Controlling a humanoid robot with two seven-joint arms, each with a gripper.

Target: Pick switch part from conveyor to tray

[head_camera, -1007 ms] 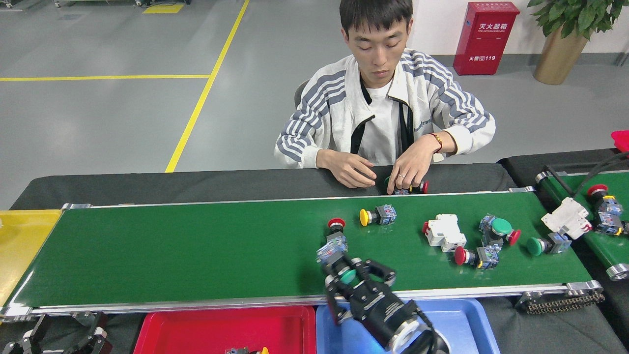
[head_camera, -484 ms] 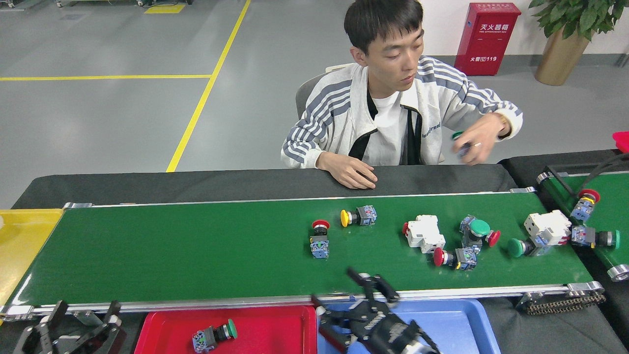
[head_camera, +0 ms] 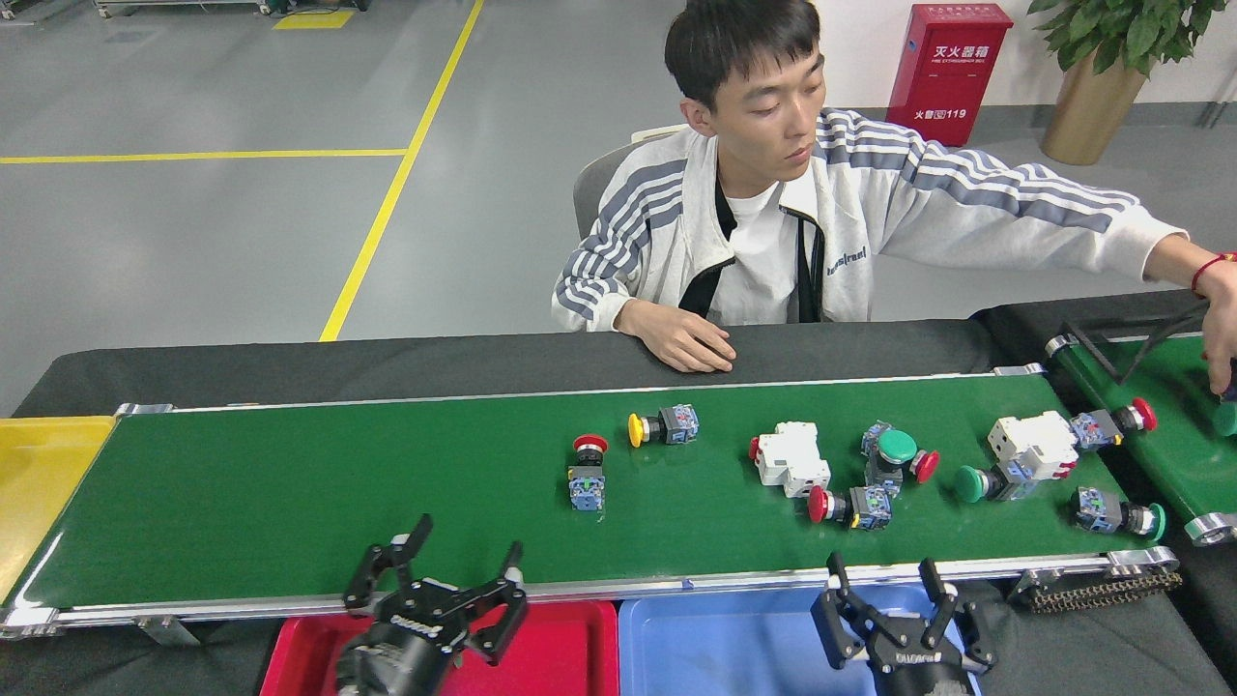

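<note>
The conveyor (head_camera: 290, 483) runs across the view with several switch parts on its right half. A red-capped switch part (head_camera: 588, 472) stands nearest the middle, and a yellow-capped one (head_camera: 660, 426) lies just behind it. Further right are a white breaker (head_camera: 791, 458), a green-capped part (head_camera: 894, 452) and a red-capped part (head_camera: 848, 505). My left gripper (head_camera: 467, 543) is open and holds nothing, above the belt's near rail and the red tray (head_camera: 580, 648). My right gripper (head_camera: 881, 565) is open and holds nothing, over the blue tray (head_camera: 725, 648).
A person sits behind the belt, one hand (head_camera: 681, 343) on the black table, the other arm (head_camera: 1063, 217) stretched to a smaller green belt (head_camera: 1160, 396) at the right. More parts (head_camera: 1032, 445) lie near the conveyor's right end. A yellow tray (head_camera: 39, 474) sits at the left.
My left gripper has moved right to over the red tray. My right gripper has shifted right over the blue tray. The parts rode leftward and the person reached out right.
</note>
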